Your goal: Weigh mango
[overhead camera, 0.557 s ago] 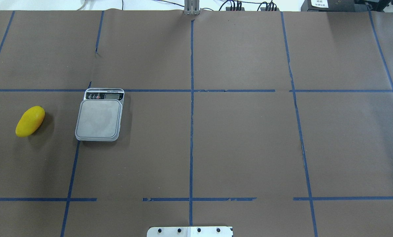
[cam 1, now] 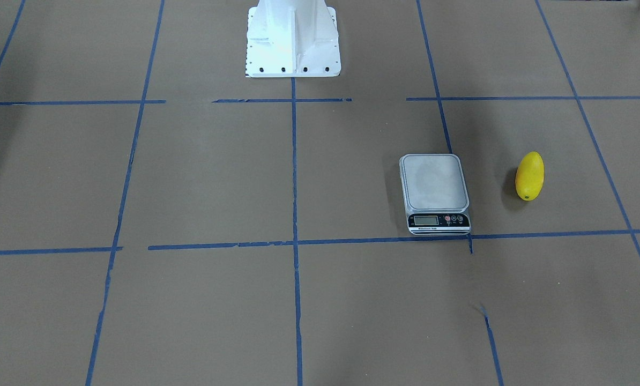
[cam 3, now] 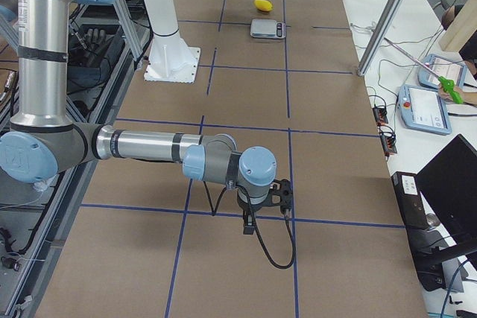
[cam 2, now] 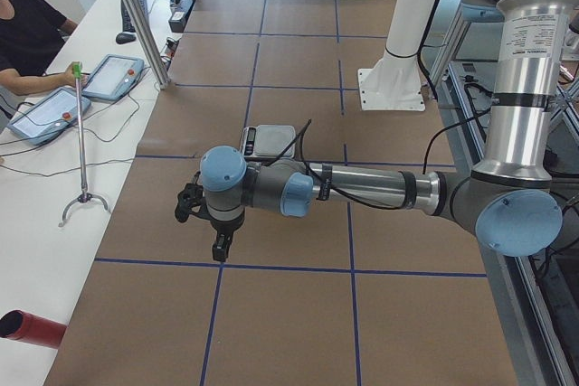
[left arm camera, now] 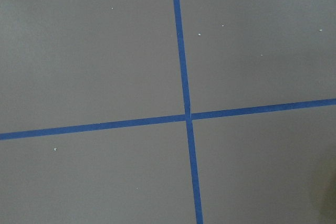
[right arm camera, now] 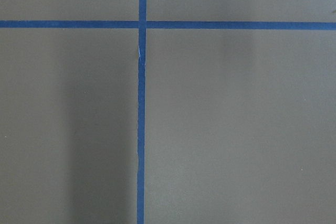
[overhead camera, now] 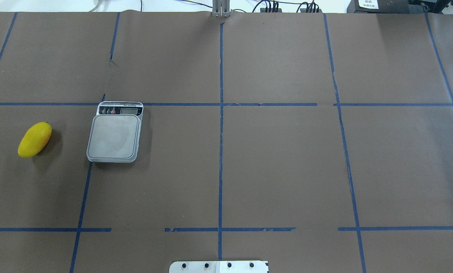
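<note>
At my left pincer (cam 2: 188, 203) and right pincer (cam 3: 282, 195): spread or closed, cannot tell; both hang over the table (overhead camera: 279, 167), well apart from the goods. Change since a moment ago: left pincer moved a little, goods did not, so, I judge, weighing not yet begun. Mango (overhead camera: 35, 139): on table, left of scale (overhead camera: 114, 136), not touching; long axis near-left to far-right, dark tip far.

Looking at a robotics lab: seeing a brown paper-covered table (overhead camera: 279, 170) gridded with blue tape lines (overhead camera: 220, 151), a white bolted metal pedestal (cam 1: 292, 37) at its robot-side edge, a silver-and-blue jointed robot arm (cam 2: 362, 189), and grey touchscreen control tablets (cam 2: 113, 77) lying beyond its operators' edge.
</note>
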`<state>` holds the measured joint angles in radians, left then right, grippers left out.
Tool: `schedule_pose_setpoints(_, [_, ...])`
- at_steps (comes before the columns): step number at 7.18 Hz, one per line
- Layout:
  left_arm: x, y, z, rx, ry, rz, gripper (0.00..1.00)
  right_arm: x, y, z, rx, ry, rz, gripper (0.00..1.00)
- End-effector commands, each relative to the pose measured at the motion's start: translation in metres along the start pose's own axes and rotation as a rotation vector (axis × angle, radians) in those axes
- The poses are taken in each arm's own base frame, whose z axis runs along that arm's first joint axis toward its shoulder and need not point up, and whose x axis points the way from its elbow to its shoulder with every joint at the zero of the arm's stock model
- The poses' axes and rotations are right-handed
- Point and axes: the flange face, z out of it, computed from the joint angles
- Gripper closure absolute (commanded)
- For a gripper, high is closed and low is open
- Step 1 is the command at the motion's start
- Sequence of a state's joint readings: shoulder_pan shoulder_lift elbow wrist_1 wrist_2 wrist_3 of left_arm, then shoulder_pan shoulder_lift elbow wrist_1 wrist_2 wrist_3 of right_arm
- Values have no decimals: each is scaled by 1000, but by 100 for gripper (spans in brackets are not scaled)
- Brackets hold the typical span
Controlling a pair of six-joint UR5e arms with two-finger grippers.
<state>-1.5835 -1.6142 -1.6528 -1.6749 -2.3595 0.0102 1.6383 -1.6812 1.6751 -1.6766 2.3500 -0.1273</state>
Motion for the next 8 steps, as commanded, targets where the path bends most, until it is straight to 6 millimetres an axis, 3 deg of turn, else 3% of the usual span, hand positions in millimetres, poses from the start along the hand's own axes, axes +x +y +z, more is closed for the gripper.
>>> schedule_pose_setpoints(1, [50,-5,-22,44,7,73,0,0,0,0,0,0,0,0])
schedule_pose_setpoints(2, [90,-8,-12,31,0,57,0,0,0,0,0,0,0,0])
schedule_pose_setpoints(3, [136,-7,13,-2,-2,27,0,1,0,1,-1,0,1,0])
schedule_pose_setpoints(5, [152,44,65,66,21,30,0,1,0,1,-1,0,1,0])
schedule_pose_setpoints(6, [157,60,96,89,38,16,0,1,0,1,-1,0,1,0])
schedule_pose_setpoints(8, [198,76,158,56,40,-18,0,0,0,0,0,0,0,0])
